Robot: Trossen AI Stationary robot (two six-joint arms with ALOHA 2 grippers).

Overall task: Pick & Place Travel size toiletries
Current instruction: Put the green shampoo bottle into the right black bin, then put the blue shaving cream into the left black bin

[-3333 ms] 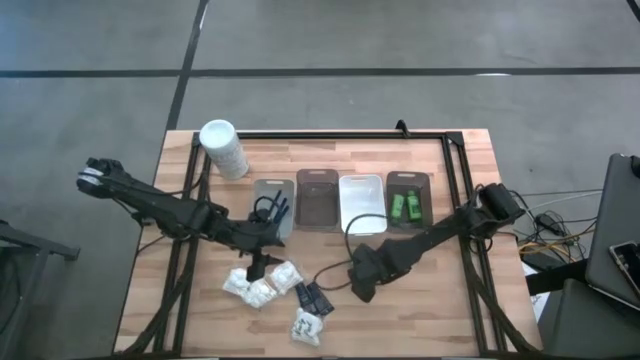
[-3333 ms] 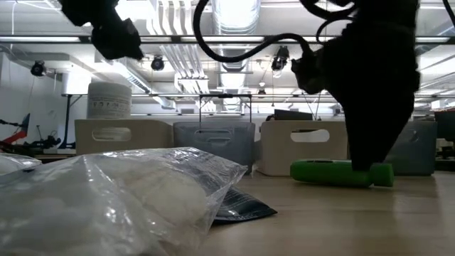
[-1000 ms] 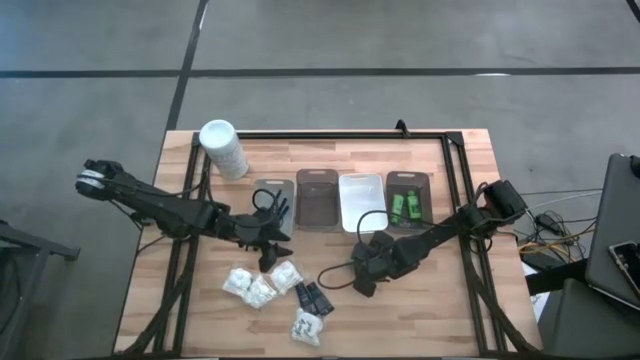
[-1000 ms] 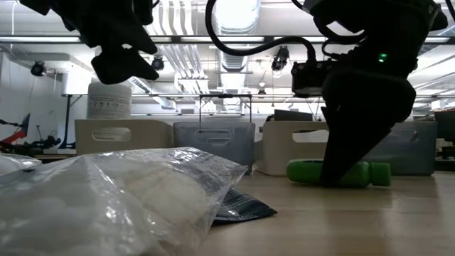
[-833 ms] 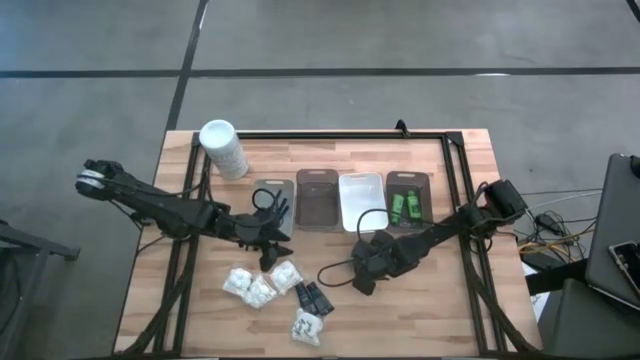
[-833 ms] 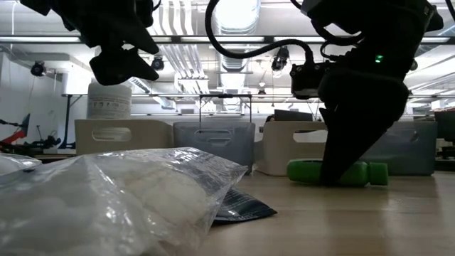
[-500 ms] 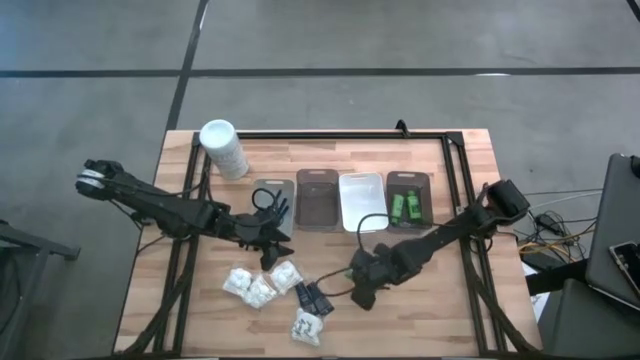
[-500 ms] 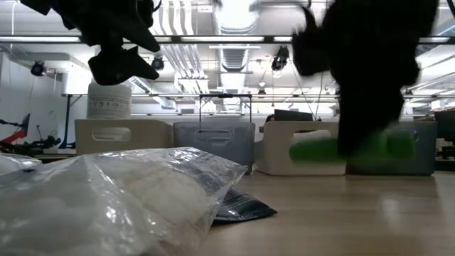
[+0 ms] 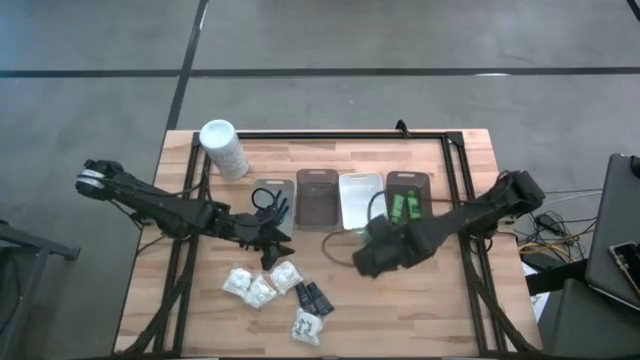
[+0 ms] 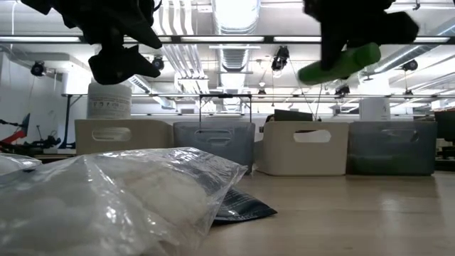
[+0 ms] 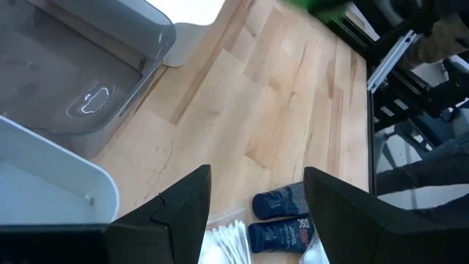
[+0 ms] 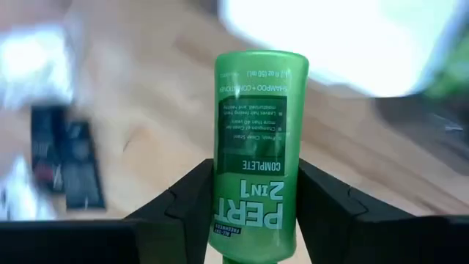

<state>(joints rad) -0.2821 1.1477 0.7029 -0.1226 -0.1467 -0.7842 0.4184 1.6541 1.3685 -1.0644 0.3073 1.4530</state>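
Note:
My right gripper point(image 9: 375, 257) hangs high over the table in front of the white tray point(image 9: 361, 203), shut on a bright green bottle point(image 10: 340, 62), whose label shows in the right wrist view point(image 12: 253, 147). Two more green bottles point(image 9: 405, 207) lie in the dark tray at the right of the row. White crinkly packets point(image 9: 262, 283) and black sachets point(image 9: 314, 298) lie on the wood near the front. My left gripper point(image 9: 266, 247) hovers open above the packets, beside the grey tray point(image 9: 273, 192); nothing is between its fingers point(image 11: 253, 213). My right gripper pinches the green bottle's two long sides point(image 12: 253, 213) between its two fingers, at the end nearest the wrist camera. The fingers come from above, slanting down. The bottle is lifted clear of the table and sits tilted, one end higher than the other point(image 10: 366, 51).
Four trays stand in a row mid-table: grey, brown point(image 9: 317, 200), white and dark point(image 9: 407, 183). A tall white cylinder point(image 9: 223, 148) stands at the far left. One more packet point(image 9: 307, 325) lies near the front edge. Bare wood lies right of the sachets.
My right gripper has taken hold of the green bottle that lay on the table and risen fast with it, rolling at the wrist. The bottle has gone from lying flat on the wood to hanging tilted, well clear of it.

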